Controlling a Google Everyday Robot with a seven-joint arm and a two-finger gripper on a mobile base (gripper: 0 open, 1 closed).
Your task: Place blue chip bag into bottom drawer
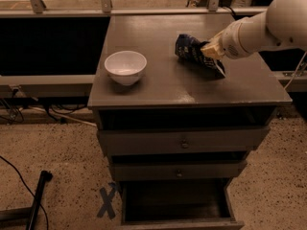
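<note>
Resting rear right on the desk (158, 87): blue chip bag (188, 49), end effector (211, 50) against its right end; grip closure cannot be told. Bottom drawer (175, 199) stands open. Risk: crinkled foil slipping free on lifting.

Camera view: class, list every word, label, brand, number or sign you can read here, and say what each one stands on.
"X": a floor mark beside the open bottom drawer.
Lettering on the blue chip bag: too blurred to read. The gripper is at this bag on the cabinet top.
No text shows on the white bowl.
</note>
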